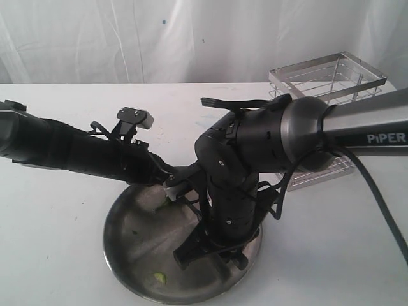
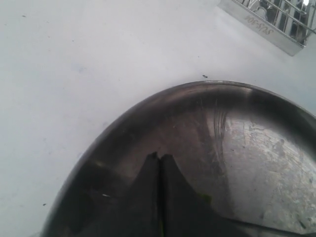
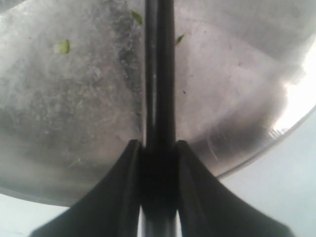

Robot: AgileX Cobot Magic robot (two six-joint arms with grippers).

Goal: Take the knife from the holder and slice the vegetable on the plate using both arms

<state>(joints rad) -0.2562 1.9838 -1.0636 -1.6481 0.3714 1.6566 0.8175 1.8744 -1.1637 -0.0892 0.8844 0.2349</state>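
I am gripping the knife (image 3: 159,74) in my part-closed right pincer (image 3: 158,145), pointing its blade low over the plate (image 3: 237,148) ready for cutting, while my left pincer (image 2: 159,158), shut tight, is hovering near the plate's rim.

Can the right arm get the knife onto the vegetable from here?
Probably yes: the knife in the right gripper lies over the plate, its blade reaching the vegetable, with nothing between.
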